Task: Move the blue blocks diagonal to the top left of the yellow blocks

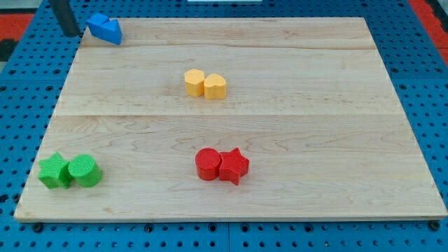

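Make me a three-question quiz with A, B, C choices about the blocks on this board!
1. Where are the blue blocks?
A. top left corner
B. bottom right corner
C. centre

2. How many red blocks?
A. one
B. two
C. four

3. The yellow blocks are
A. stacked
B. far apart
C. touching side by side

Answers:
1 A, they sit at the view's top left, just right of my tip.
2 B, a red cylinder and a red star.
3 C, the pair meets with no gap.
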